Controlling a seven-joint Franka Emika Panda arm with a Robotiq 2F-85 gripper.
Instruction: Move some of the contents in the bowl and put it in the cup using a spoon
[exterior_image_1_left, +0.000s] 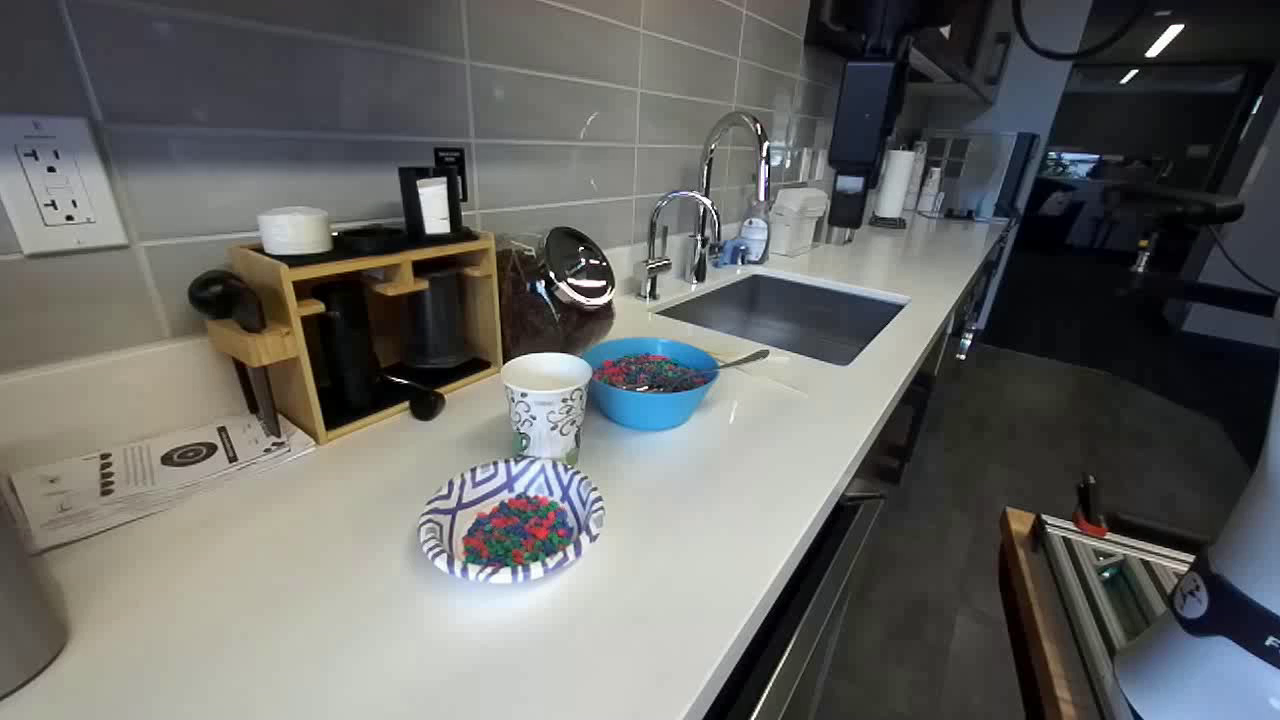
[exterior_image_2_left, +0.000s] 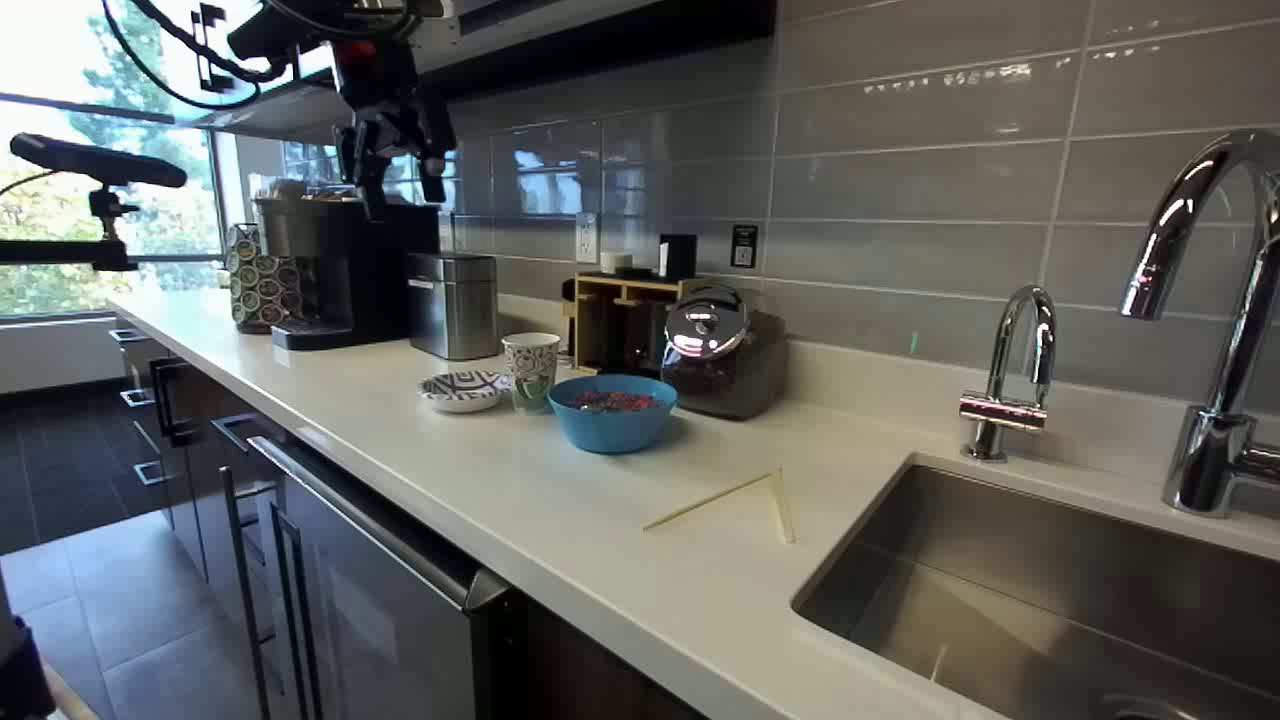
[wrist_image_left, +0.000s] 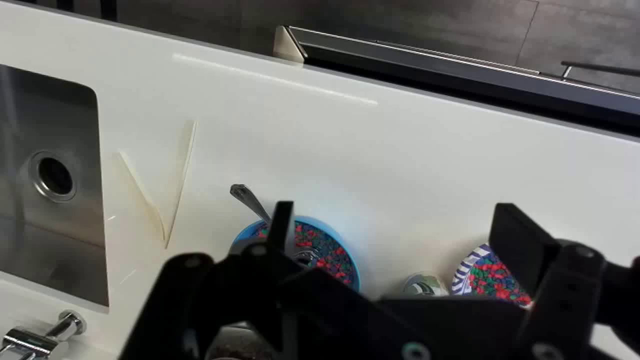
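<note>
The blue bowl (exterior_image_1_left: 652, 410) stands on the counter, full of red, green and blue bits (exterior_image_1_left: 640, 370); it also shows in an exterior view (exterior_image_2_left: 612, 428) and the wrist view (wrist_image_left: 337, 234). A metal spoon (exterior_image_1_left: 745, 358) rests in it, its handle (wrist_image_left: 250, 201) over the rim towards the sink. The white patterned paper cup (exterior_image_1_left: 546, 405) stands upright close beside the bowl; its inside bottom is not visible. A paper bowl (exterior_image_1_left: 455, 505) with similar bits sits beyond the cup. My gripper (exterior_image_2_left: 405, 190) hangs high above the counter, fingers (wrist_image_left: 395, 207) wide apart, empty.
The sink (exterior_image_1_left: 785, 310) and taps (exterior_image_2_left: 1005, 380) lie on the spoon-handle side. A thin bent strip (exterior_image_2_left: 735, 492) lies before the sink. A glass jar (exterior_image_2_left: 730, 370), wooden organizer (exterior_image_1_left: 380, 330), metal canister (exterior_image_2_left: 453, 305) and coffee maker (exterior_image_2_left: 350, 270) stand along the wall.
</note>
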